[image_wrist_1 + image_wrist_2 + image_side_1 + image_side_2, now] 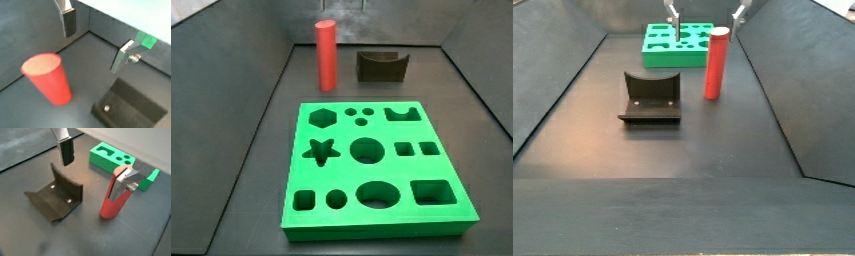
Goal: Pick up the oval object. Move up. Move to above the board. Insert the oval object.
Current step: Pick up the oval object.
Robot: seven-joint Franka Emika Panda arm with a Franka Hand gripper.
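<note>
The oval object, a tall plain red peg with flat ends, stands upright on the dark floor right of centre in a side view, just right of the short dark brown block with its curved notch. Behind both, at the top of that frame, lies the board, bright green and cut with many holes. The gripper hangs above with its fingers spread apart and nothing between them. For the pick-up, we judge it best to centre the fingers over the peg's top, descend straight, and close low enough that it cannot tip.
</note>
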